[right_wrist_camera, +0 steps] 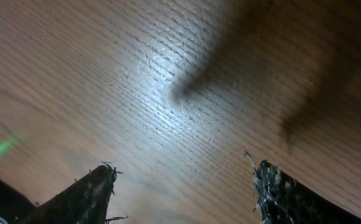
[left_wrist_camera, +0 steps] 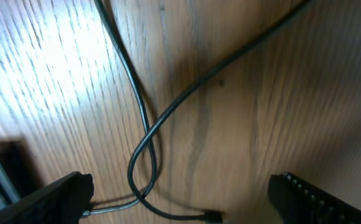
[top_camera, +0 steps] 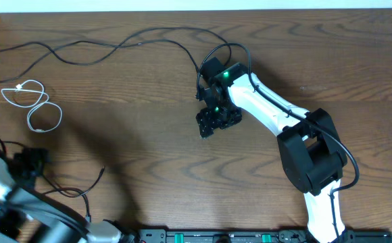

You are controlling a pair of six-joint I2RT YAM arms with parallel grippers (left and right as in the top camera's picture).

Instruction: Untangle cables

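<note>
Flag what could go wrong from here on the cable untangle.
1. In the left wrist view the thin black looped cable crosses itself between the fingers of the open left gripper; closing could pinch both strands and tighten the loop.
2. The open right gripper hangs over the bare brown wooden table; closing there likely grabs nothing.
3. Overhead, the long thin black cable ends beside the right arm, which may snag it.
</note>
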